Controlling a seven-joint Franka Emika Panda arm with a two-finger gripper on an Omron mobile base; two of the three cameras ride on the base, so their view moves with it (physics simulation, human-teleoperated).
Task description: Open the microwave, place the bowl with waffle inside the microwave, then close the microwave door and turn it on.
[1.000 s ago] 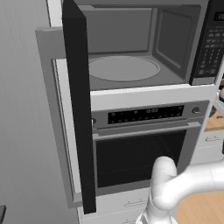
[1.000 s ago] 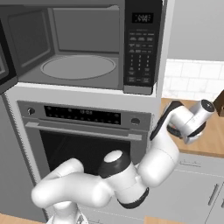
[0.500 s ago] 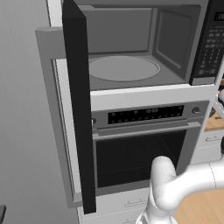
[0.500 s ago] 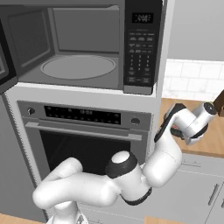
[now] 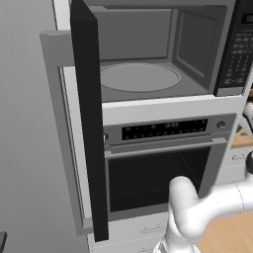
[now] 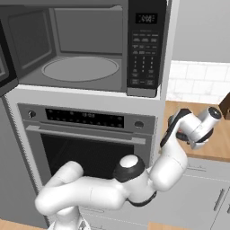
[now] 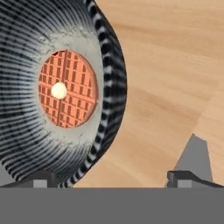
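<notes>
The microwave (image 5: 148, 106) (image 6: 90, 87) stands open, with its grey turntable (image 5: 139, 77) (image 6: 81, 68) bare. The microwave door (image 5: 90, 123) is swung out to the left and shows edge-on. In the hand view the bowl (image 7: 109, 78), dark with fine stripes, looms close at the left on the wooden counter (image 7: 175, 65). A round waffle (image 7: 65, 89) lies in it. My gripper (image 7: 116, 178) is open, its two tips far apart, with the bowl's near rim in line between them and nothing held. In the right base view my wrist (image 6: 197, 126) hangs over the counter, right of the microwave.
The keypad panel (image 6: 146, 49) (image 5: 237, 49) flanks the cavity on the right. An oven (image 6: 85, 134) (image 5: 158, 168) with a bar handle sits below. The wooden counter (image 6: 211, 152) runs right, over grey drawers. A dark brown thing (image 6: 225, 105) stands at the far right edge.
My wrist has shifted slightly to the right over the counter and turned a little. The microwave door stays open and the jaws stay wide.
</notes>
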